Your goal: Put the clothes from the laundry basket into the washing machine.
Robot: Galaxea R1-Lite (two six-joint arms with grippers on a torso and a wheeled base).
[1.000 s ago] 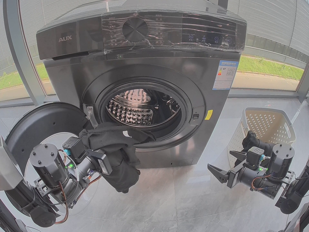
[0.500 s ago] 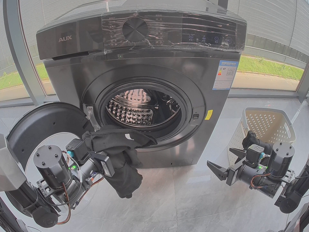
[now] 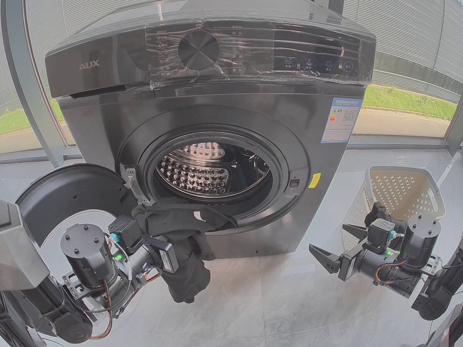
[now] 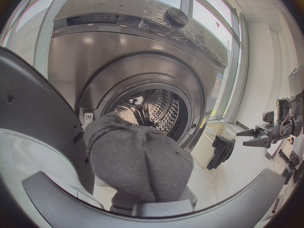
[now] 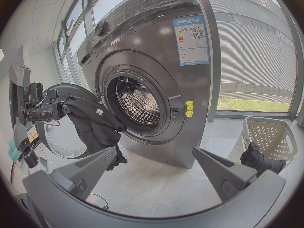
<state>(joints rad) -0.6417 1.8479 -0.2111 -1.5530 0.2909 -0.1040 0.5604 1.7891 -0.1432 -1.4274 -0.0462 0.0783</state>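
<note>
The big grey washing machine (image 3: 212,121) stands on the floor (image 3: 270,300) with its round door (image 3: 67,193) swung wide open to the robot's left. Inside the hole you can see the shiny metal drum (image 3: 207,174) with lots of little holes. The left end effector (image 5: 65,108) is pinching a black piece of clothing (image 3: 183,227) and holds it up just in front of the bottom left part of the round hole, between the open door and the machine. The top of the black clothing lies along the lower rim of the hole, but I cannot tell if it really touches the rim. The rest of it hangs down in front of the machine, with its bottom end above the floor. None of it is in the drum. The right end effector (image 3: 328,237) is over the floor to the right of the machine, near its front right corner, and its two fingers are spread wide with nothing between them. Just behind it stands the white laundry basket (image 3: 424,189), well apart from the machine door. Another black piece of clothing (image 3: 381,213) hangs over the near rim of the basket and droops down its outside wall.
</note>
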